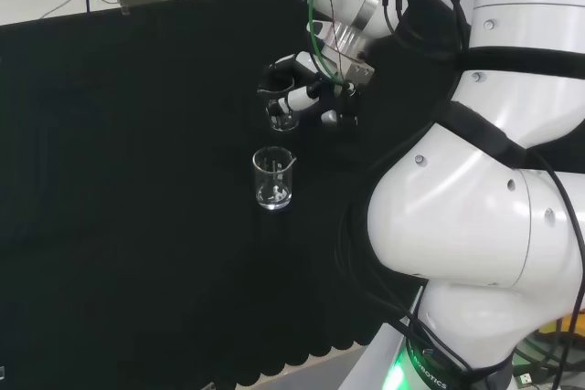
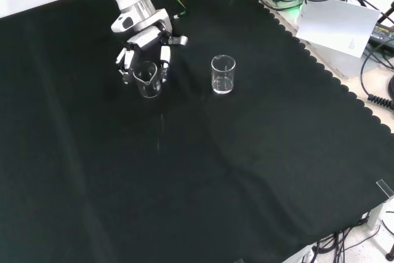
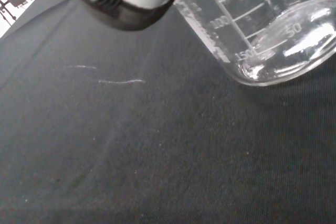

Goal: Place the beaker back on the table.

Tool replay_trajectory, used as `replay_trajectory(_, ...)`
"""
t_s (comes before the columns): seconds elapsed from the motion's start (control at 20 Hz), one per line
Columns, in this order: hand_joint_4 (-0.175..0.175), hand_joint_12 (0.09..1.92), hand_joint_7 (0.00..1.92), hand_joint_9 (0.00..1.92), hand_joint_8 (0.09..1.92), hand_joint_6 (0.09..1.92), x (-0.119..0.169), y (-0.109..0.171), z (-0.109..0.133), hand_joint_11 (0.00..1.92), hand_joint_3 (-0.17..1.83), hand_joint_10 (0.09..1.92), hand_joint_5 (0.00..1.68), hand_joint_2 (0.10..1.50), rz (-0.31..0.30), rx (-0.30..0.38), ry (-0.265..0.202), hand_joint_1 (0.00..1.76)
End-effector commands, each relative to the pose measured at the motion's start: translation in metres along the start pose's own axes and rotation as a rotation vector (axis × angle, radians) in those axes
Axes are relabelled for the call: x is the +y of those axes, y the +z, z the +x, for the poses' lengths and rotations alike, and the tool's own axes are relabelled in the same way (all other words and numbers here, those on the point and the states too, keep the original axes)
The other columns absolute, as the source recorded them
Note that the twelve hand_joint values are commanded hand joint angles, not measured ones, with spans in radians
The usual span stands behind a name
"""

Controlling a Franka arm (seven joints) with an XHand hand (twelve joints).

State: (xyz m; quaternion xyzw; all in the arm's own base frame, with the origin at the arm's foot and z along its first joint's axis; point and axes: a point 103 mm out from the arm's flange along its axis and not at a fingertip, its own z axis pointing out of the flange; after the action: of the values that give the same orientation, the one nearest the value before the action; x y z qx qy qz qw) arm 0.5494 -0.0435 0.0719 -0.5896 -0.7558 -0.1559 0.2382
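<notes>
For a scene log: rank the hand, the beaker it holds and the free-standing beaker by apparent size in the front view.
1. The hand, largest.
2-3. The held beaker and the free-standing beaker look about alike; the fingers hide part of the held one, so no ranking between them.

The beaker (image 2: 148,79) is clear glass with a pouring spout and printed graduation marks. It stands upright in the upper left of the front view and just above centre in the head view (image 1: 281,116), its base low over the black cloth.
</notes>
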Motion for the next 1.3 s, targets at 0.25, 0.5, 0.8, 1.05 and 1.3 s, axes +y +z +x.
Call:
replay_trajectory(0.25, 0.001, 1.36, 0.49, 0.62, 0.09, 0.09, -0.009, -0.026, 0.008, 0.14, -0.17, 0.09, 0.56, 0.86, -0.011, -0.026, 0.008, 0.89)
replay_trajectory(0.5, 0.003, 1.38, 0.34, 0.46, 0.09, 0.09, -0.014, -0.056, 0.022, 0.01, -0.17, 0.09, 0.45, 0.85, -0.049, -0.054, 0.008, 0.84)
replay_trajectory(0.8, 0.003, 1.38, 0.31, 0.43, 0.09, 0.09, -0.04, -0.106, 0.06, 0.0, -0.17, 0.09, 0.38, 0.85, -0.034, -0.1, 0.034, 0.78)
replay_trajectory(1.05, -0.005, 1.42, 0.32, 0.46, 0.09, 0.09, -0.079, -0.131, 0.087, 0.0, -0.17, 0.09, 0.36, 0.85, 0.005, -0.124, 0.086, 0.73)
replay_trajectory(1.3, -0.008, 1.43, 0.31, 0.46, 0.09, 0.09, -0.117, -0.149, 0.112, 0.0, -0.17, 0.09, 0.33, 0.86, -0.014, -0.139, 0.098, 0.7)
